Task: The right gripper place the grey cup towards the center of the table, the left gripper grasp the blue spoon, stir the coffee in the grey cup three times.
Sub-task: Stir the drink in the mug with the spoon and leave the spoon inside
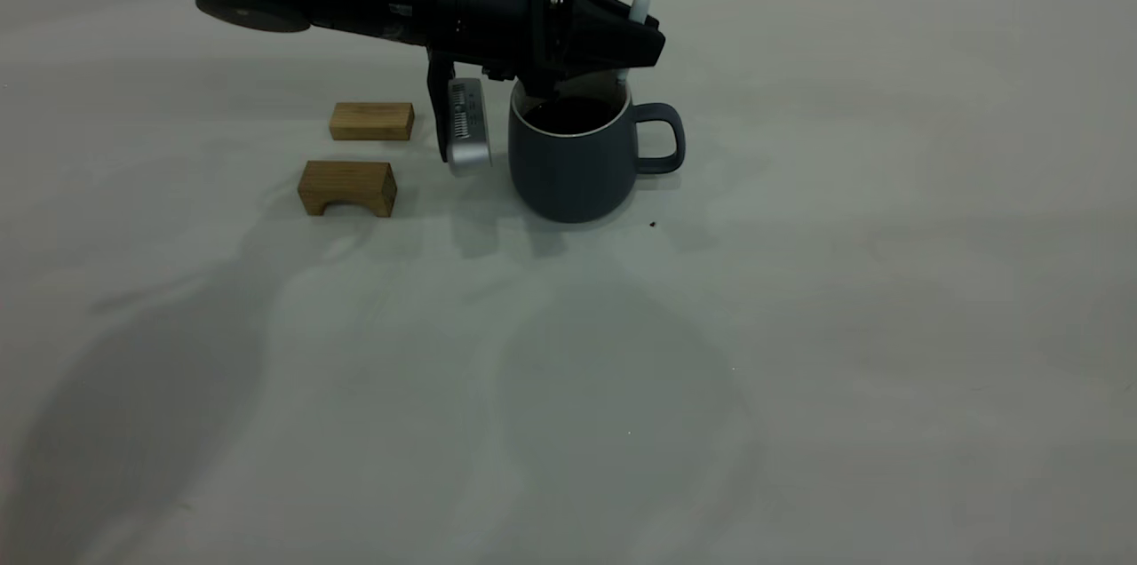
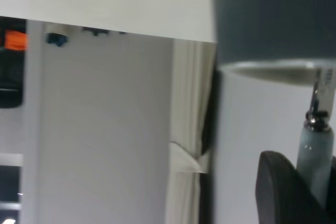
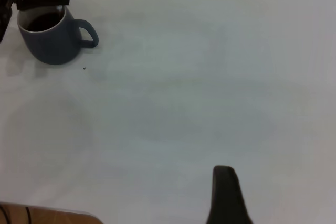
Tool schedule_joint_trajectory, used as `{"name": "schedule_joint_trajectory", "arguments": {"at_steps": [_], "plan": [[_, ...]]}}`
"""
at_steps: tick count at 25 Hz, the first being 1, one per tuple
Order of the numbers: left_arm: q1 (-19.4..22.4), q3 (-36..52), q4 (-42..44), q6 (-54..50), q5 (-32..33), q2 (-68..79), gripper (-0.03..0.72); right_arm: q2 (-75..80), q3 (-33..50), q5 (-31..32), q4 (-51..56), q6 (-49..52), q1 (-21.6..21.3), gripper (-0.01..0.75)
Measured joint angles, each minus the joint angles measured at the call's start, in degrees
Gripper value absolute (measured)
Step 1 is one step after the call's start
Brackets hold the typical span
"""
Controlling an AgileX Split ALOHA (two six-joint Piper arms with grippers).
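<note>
The grey cup (image 1: pixel 568 170) stands upright on the table (image 1: pixel 799 325), a little left of the middle and toward the back, its handle pointing right. Dark coffee (image 1: pixel 568 114) fills it. My left gripper (image 1: pixel 653 45) hovers over the cup's rim, shut on the blue spoon (image 1: pixel 640 3). The pale handle sticks up above the fingers and the metal neck dips down inside the rim. In the left wrist view the spoon (image 2: pixel 315 150) sits in the gripper (image 2: pixel 315 192) against the cup (image 2: pixel 273 19). My right gripper (image 3: pixel 283 203) is far from the cup (image 3: pixel 52 45), open and holding nothing.
Two wooden blocks lie left of the cup: a flat one (image 1: pixel 371 121) behind and an arched one (image 1: pixel 347 187) in front. A tiny dark speck (image 1: pixel 653 225) sits by the cup's base. Bare table stretches to the front and right.
</note>
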Motion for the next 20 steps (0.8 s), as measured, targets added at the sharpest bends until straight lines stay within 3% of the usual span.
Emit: {"name": "schedule_joint_trajectory", "arguments": {"at_steps": [14, 17, 20], "plan": [[2.0, 0.0, 7.1, 0.0, 4.8, 0.0, 0.14, 0.0, 0.0, 0.0, 0.0, 0.0, 0.0, 0.555], [2.7, -0.1, 8.4, -0.1, 5.4, 0.0, 0.175, 0.0, 0.0, 0.0, 0.0, 0.0, 0.0, 0.555], [2.9, -0.1, 9.5, -0.1, 5.5, 0.0, 0.274, 0.0, 0.0, 0.0, 0.0, 0.0, 0.0, 0.555]]}}
